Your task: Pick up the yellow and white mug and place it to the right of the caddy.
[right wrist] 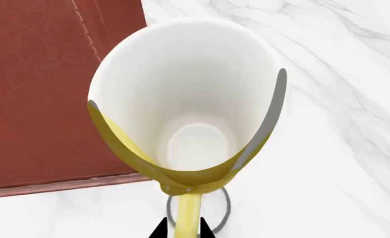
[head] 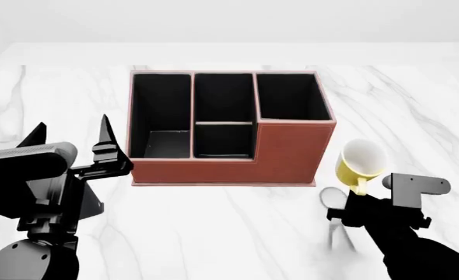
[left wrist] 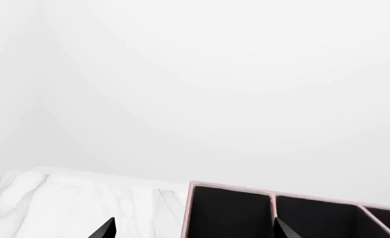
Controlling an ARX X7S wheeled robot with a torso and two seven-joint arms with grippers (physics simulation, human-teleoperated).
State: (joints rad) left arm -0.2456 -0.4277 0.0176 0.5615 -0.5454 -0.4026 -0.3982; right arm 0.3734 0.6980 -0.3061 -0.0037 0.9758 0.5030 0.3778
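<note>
The yellow and white mug (head: 360, 158) hangs tilted just off the caddy's right front corner, its white inside facing the head camera, with a shadow on the marble below it. My right gripper (head: 359, 186) is shut on its yellow loop handle (right wrist: 189, 213); in the right wrist view the two black fingertips pinch the handle at the right gripper (right wrist: 181, 232). The reddish-brown caddy (head: 291, 153) stands mid-table, and its leather wall (right wrist: 42, 89) is close beside the mug (right wrist: 188, 104). My left gripper (head: 70, 139) is open and holds nothing, left of the caddy, whose rim (left wrist: 231, 187) shows past the left gripper (left wrist: 193, 231).
The white marble table (head: 213, 233) runs out in front of and to the right of the caddy. A plain white wall (head: 229, 23) lies behind the table's far edge.
</note>
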